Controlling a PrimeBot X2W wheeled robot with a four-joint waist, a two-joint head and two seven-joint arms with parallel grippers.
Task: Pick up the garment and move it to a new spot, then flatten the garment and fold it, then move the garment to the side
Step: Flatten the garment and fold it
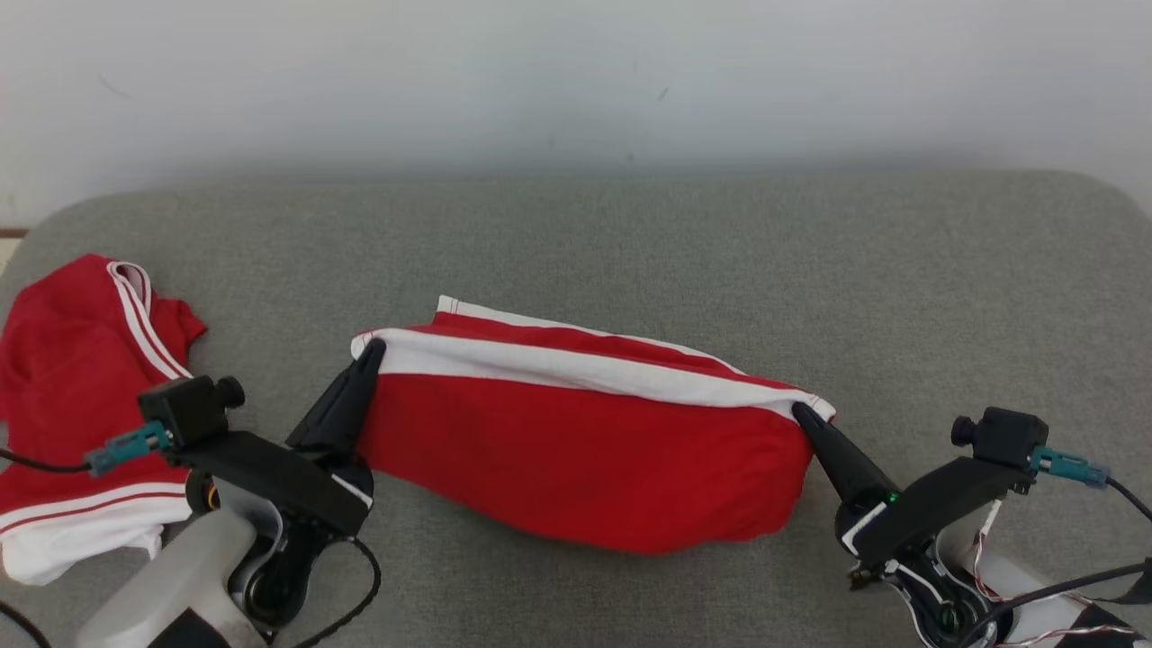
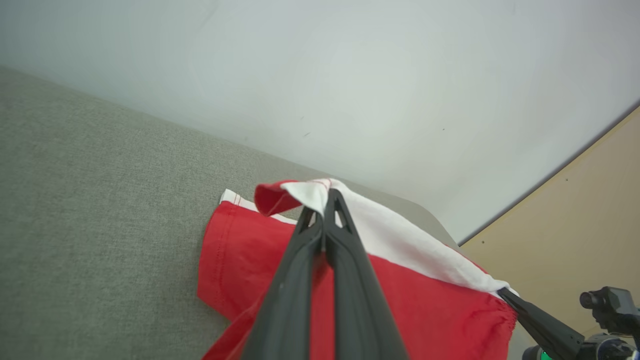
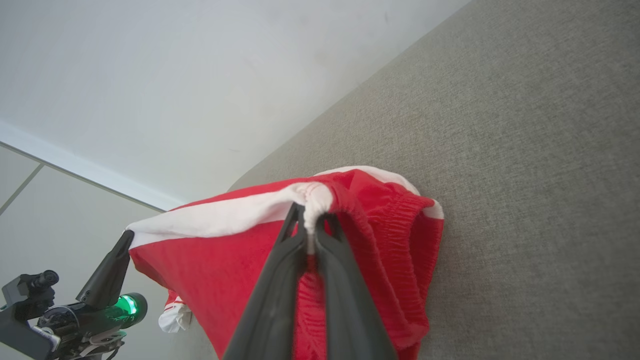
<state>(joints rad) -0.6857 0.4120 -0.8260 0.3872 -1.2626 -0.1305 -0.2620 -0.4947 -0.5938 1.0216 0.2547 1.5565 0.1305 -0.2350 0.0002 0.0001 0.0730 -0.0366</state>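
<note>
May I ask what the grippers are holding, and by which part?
The left gripper and right gripper pinch the red garment at opposite ends of its white stripe.

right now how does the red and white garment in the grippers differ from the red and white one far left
The held red and white garment is stretched between the left gripper and right gripper; the leftmost red and white garment lies crumpled. The held garment shows a broad white band; the leftmost garment, thin white stripes. Both are red and white.
</note>
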